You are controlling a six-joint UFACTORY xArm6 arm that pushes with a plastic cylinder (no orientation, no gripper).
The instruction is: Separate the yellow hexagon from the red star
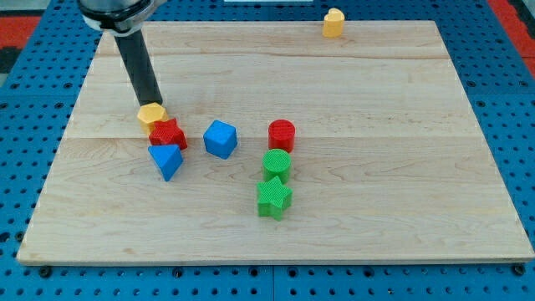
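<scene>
The yellow hexagon [152,114] lies at the board's left, touching the red star [168,135] just below and to its right. My tip [155,103] stands right at the hexagon's upper edge, touching or almost touching it. The dark rod rises from there toward the view's top left. A blue triangle-like block [166,159] sits directly below the red star, against it.
A blue block [221,139] lies right of the red star. A red cylinder [282,135], a green cylinder [277,164] and a green star [273,197] form a column near the middle. A yellow block [333,22] stands at the wooden board's [401,167] top edge.
</scene>
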